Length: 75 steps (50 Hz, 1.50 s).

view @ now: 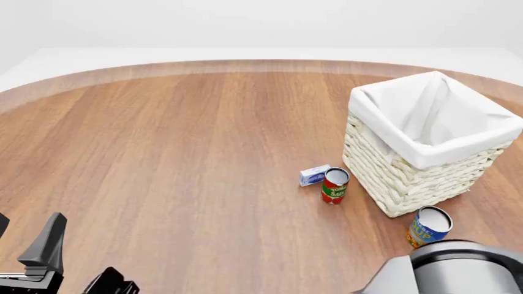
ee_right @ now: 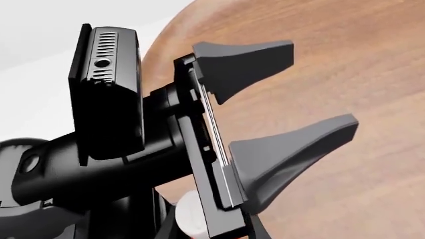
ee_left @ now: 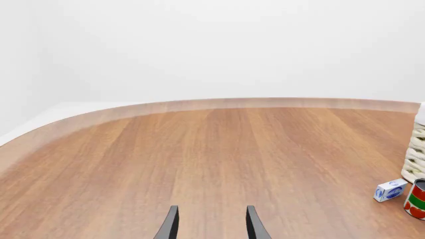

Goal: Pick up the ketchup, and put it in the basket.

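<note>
The left jaws stand spread. Their two dark fingers [ee_left: 171, 225] are well apart over the bare wooden table [view: 163, 153] and hold nothing. The right wrist view shows the same jaws from the side, also spread, with a black camera block [ee_right: 106, 89] mounted behind them.

Ahead of the left jaws and off to their right are four things.
- One basket [view: 408, 184], cream woven wicker with a white cloth liner folded over its rim, stands farthest to the right.
- One red-and-green can [view: 334, 185] stands upright just beside the basket's near-left wall. White lettering runs across its label, too small to read with certainty.
- One small blue-and-white box [view: 314, 175] lies just beside that can, on the side away from the basket. Its print cannot be read.
- One blue-and-yellow can [view: 427, 225] stands upright close to the basket's near corner. Its yellow lettering is also too small to make out.

Of the right arm [view: 457, 269], a grey and black housing shows at the near edge of the front view, close to the blue-and-yellow can, and the finger tips show low in the right wrist view. The rest of the right jaws cannot be made out, so whether they are spread or pinching something cannot be told.

The ketchup is not clearly seen in any view. A small pale rounded shape [ee_right: 191, 219] shows low in the right wrist view, behind the left arm, and it cannot be identified.
</note>
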Motion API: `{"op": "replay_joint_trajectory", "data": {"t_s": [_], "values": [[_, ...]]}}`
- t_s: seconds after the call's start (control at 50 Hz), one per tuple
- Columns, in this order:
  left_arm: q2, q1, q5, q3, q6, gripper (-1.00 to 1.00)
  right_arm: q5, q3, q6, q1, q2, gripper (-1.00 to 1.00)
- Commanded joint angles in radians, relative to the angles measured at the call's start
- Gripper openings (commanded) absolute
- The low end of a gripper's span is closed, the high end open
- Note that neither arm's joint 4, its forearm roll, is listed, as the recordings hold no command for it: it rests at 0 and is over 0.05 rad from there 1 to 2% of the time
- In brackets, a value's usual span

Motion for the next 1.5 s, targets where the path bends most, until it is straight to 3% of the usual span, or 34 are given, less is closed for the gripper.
{"op": "replay_joint_trajectory", "data": {"t_s": [0.02, 0.1, 0.12, 0.96, 1.5], "values": [[0.000, 0.000, 0.000, 0.000, 0.000, 1.00, 0.003, -0.020, 0.005, -0.001, 0.026, 1.00], [0.000, 0.000, 0.000, 0.000, 0.000, 1.00, 0.001, -0.018, 0.006, 0.001, 0.028, 1.00], [0.000, 0.000, 0.000, 0.000, 0.000, 1.00, 0.000, -0.017, 0.007, 0.000, 0.027, -1.00], [0.000, 0.000, 0.000, 0.000, 0.000, 1.00, -0.008, 0.032, 0.011, -0.025, -0.065, -1.00], [0.000, 0.000, 0.000, 0.000, 0.000, 1.00, -0.047, 0.082, 0.036, -0.085, -0.091, -1.00]]}}
